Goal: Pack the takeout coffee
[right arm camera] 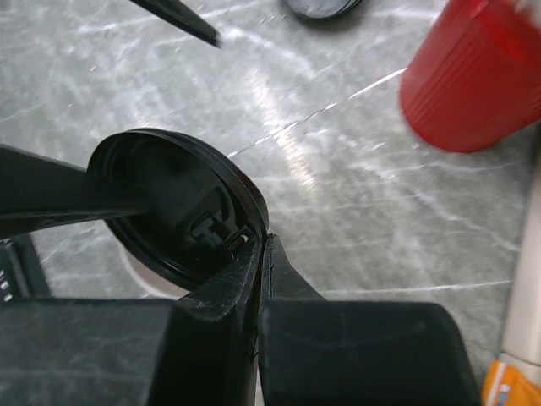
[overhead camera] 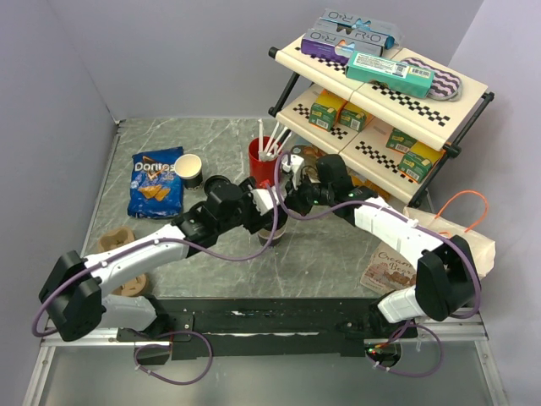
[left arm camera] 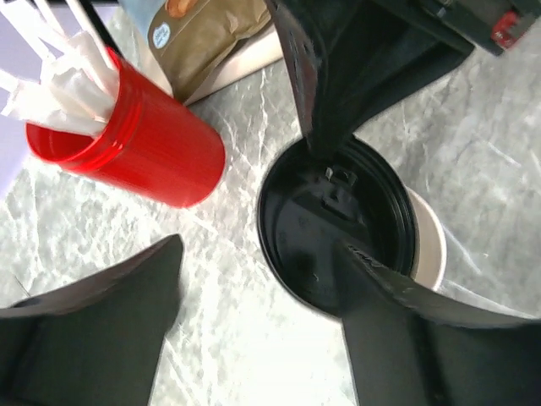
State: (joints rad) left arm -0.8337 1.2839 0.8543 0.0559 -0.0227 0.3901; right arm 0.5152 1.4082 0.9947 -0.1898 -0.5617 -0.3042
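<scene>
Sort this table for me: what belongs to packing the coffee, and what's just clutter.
Job in hand:
- black lid, held above the paper cup
- right gripper, jaws shut on the lid's rim
- left gripper, jaws open over the lid's edge

Lying about:
- red cup of white straws
- Doritos bag
- snack boxes on the shelf

Robot lab bench, dressed up as a small snack shop.

Boxed in by plain lilac panels [overhead camera: 51, 68]; fitted along a metal rail [overhead camera: 287, 342] at the near edge with a left arm [overhead camera: 135, 258] and a right arm [overhead camera: 397, 228], both trailing purple cables [overhead camera: 228, 255]. Topped with a marble-print tabletop [overhead camera: 330, 262] and stocked like a store: checker-trimmed two-tier shelf rack [overhead camera: 470, 87] of boxed goods [overhead camera: 325, 110], Doritos bag [overhead camera: 156, 182], red cup [overhead camera: 264, 161] of white straws.
</scene>
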